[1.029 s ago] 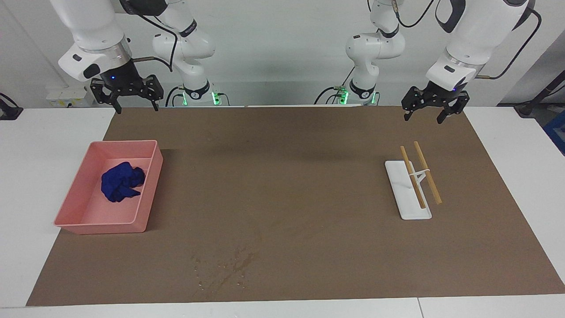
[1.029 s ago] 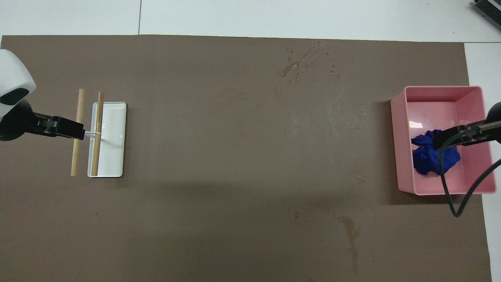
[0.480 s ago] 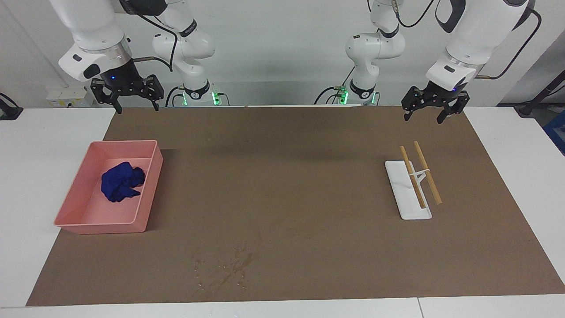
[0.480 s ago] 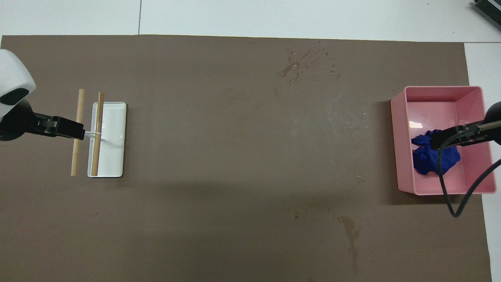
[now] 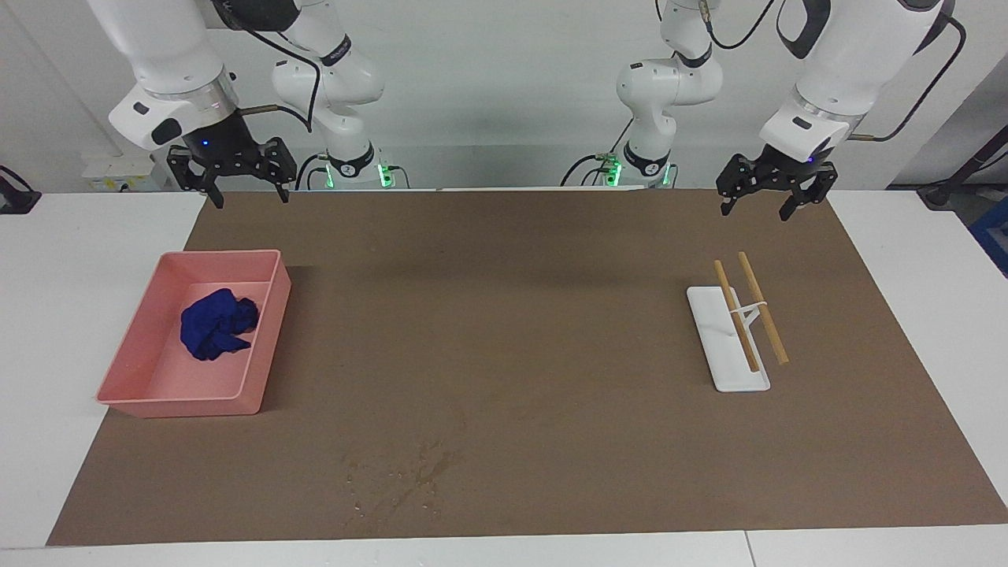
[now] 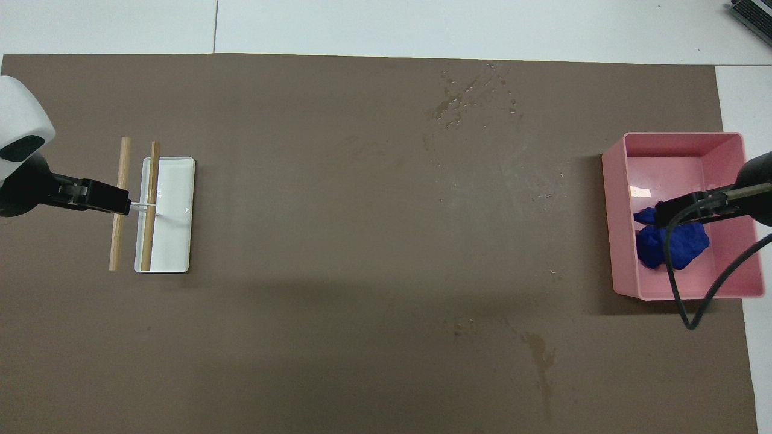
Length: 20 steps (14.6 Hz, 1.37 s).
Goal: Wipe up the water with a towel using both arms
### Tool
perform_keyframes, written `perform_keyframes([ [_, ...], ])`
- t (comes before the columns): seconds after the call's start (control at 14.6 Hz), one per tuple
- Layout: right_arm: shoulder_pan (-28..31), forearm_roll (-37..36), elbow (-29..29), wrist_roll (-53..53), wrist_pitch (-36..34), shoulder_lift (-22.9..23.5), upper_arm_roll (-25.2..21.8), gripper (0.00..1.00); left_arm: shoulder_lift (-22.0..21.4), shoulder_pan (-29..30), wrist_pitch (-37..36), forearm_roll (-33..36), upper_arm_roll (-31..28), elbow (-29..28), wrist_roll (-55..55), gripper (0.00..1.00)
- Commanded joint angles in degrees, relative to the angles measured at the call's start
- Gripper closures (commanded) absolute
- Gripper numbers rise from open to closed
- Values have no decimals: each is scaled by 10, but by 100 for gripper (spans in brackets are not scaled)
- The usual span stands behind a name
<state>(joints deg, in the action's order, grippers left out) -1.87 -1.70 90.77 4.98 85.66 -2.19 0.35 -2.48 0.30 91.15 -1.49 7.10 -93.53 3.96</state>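
The towel [image 5: 216, 323] is a crumpled royal-blue lump lying in a pink bin [image 5: 272, 315] toward the right arm's end of the table. My right gripper [image 5: 247, 198] hangs open high over that bin, well clear of the towel, with nothing between its fingers. From overhead its black hand [image 6: 666, 214] partly covers the towel [image 6: 681, 247]. The water [image 5: 402, 476] is a patch of droplets and dark streaks on the brown mat, far from the robots, also seen overhead as the water [image 6: 470, 99]. My left gripper [image 5: 754, 211] waits open and empty, raised over the stick rack.
A white tray [image 5: 728, 362] carrying two wooden sticks lies toward the left arm's end; overhead, the left gripper [image 6: 114, 204] overlaps the outer stick. The pink bin [image 6: 612, 211] has tall walls. A dry stain [image 6: 543, 358] marks the mat nearer the robots.
My right gripper has shifted slightly toward the table's middle and a little lower over the pink bin. The left arm, the towel and the water have not moved.
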Motion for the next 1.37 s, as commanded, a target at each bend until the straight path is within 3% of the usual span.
perform_keyframes([
  [0.0,-1,9,17,-11,-3,-17,-3,0,-12,1,-3,-6,-2,-9,8,0],
  [1.3,5,18,18,-12,-9,-20,-1,0,-12,1,-3,-6,-2,-9,8,0],
])
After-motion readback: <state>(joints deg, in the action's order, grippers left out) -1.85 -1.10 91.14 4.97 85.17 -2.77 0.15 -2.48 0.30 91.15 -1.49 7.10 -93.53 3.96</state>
